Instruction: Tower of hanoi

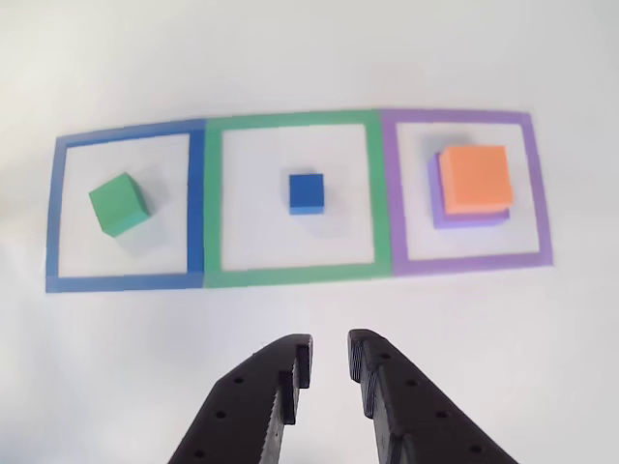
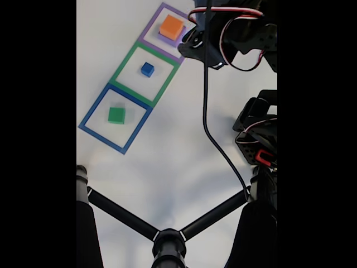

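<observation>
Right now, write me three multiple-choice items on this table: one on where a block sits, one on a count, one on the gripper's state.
1. The blue block sits inside which tape square?
A. blue
B. green
C. purple

2. How many foam blocks are stacked in the purple tape square?
A. none
B. one
C. two

3. The gripper is:
A. open and holding nothing
B. shut on the green block
C. shut on the orange block

Answers:
1. B, the blue block lies in the middle of the green tape square.
2. C, the orange block rests on the purple block.
3. A, there is a gap between its fingers and the green block lies apart in the blue tape square.
</observation>
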Controlling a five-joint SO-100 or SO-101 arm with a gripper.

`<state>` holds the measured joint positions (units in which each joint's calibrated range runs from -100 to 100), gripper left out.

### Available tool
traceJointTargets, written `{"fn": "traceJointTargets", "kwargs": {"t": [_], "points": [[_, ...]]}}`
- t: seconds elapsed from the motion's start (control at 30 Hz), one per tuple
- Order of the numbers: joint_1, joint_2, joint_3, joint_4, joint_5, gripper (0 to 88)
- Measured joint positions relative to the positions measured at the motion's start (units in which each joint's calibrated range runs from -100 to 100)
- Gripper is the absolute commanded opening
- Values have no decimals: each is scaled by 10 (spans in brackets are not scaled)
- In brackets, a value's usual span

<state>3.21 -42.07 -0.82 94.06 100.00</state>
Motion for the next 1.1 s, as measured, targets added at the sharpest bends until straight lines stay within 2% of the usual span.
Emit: {"fn": "traceJointTargets", "kwargs": {"t": [0.07, 0.13, 0.2, 0.3, 0.57, 0.8, 1.1], "points": [[18, -8, -10, 21, 0, 70], [34, -18, -9, 25, 0, 176], [49, -29, 7, 22, 0, 212], [72, -89, 117, -39, 0, 252], [115, -185, 471, -318, 0, 289], [115, -174, 743, -663, 0, 323], [100, -3, 870, -1039, 0, 325]]}}
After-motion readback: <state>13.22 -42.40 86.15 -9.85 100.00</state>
